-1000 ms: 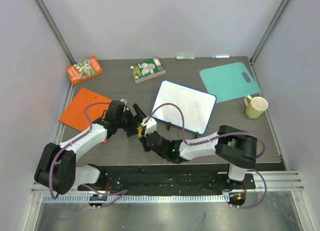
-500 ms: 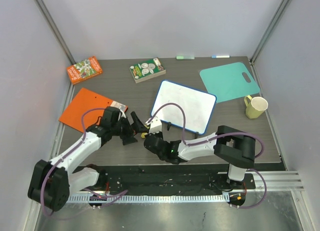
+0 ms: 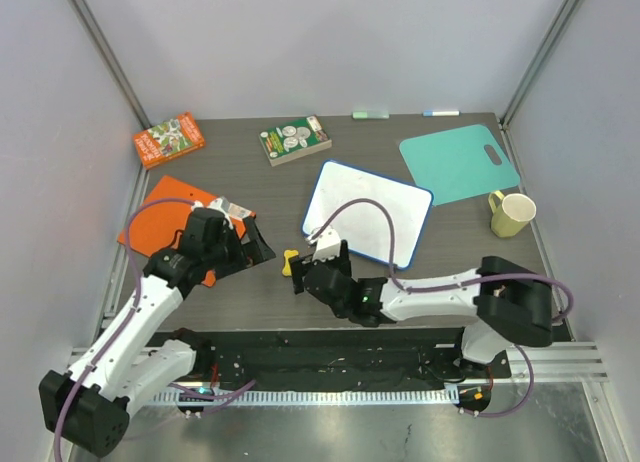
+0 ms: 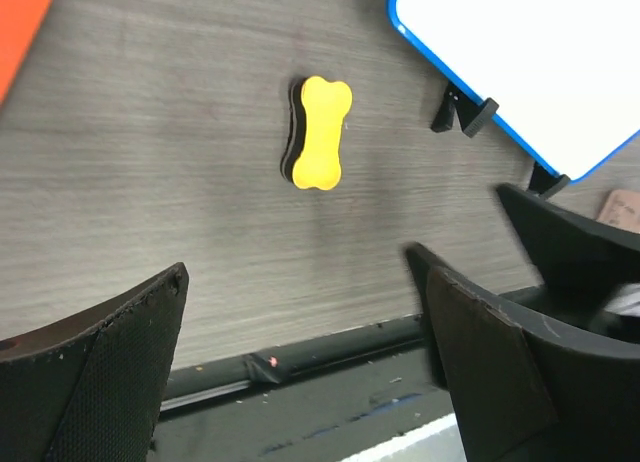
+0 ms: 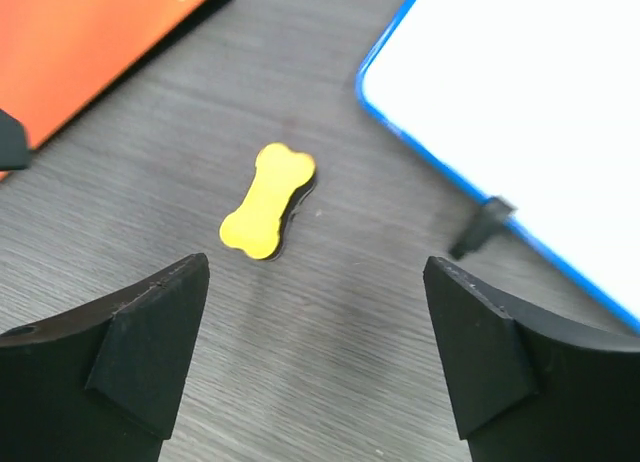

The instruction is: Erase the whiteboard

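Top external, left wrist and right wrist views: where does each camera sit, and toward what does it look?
Top external: above and behind the arms, looking down on the table; both arms show, with the left gripper and right gripper.
Left wrist: on the left arm, looking down past its own open fingers at the yellow eraser and a whiteboard corner.
Right wrist: on the right arm, looking down between its open fingers at the eraser, whiteboard and orange board.
Shared: all three show eraser and whiteboard.

Robot lab test cell: plain pale walls (image 3: 330, 42) on aluminium posts (image 3: 108, 57), dark wood-grain table (image 3: 240, 182), left arm (image 3: 135, 317) and right arm (image 3: 440, 300) bolted to a black base rail (image 3: 330, 357), metal plate (image 3: 330, 432) along the near edge.
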You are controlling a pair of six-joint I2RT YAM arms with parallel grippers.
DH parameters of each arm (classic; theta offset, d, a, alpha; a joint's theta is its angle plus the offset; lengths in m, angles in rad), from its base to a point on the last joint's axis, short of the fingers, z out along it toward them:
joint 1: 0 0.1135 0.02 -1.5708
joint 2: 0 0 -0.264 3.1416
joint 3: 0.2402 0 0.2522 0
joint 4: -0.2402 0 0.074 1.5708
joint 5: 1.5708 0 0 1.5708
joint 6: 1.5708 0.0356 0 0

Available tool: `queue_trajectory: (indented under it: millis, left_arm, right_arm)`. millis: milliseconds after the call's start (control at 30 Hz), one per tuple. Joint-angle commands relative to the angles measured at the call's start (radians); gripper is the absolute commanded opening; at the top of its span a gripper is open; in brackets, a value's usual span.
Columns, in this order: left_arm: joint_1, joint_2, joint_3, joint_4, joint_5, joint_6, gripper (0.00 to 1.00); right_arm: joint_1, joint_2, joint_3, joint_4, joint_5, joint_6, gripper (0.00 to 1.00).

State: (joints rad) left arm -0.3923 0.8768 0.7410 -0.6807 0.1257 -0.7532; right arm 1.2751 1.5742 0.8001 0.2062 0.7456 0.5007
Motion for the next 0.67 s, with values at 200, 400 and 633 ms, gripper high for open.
queue_trajectory:
  millis: [200, 400, 633]
  left_arm:
    - [0.0, 0.042, 0.132, 0.072, -0.201, 0.132, 1.0]
    - [0.001, 0.071, 0.144, 0.115, -0.297, 0.138, 1.0]
    - [0.0, 0.103, 0.159, 0.159, -0.301, 0.189, 1.0]
  right_arm:
    - [-0.359, -0.512, -0.182, -0.227, -0.009, -0.056, 1.0]
    - [-0.657, -0.707, -0.216, -0.324, -0.069, -0.126, 1.0]
    - [-0.706, -0.597, -0.196, -0.349, -0.093, -0.076, 1.0]
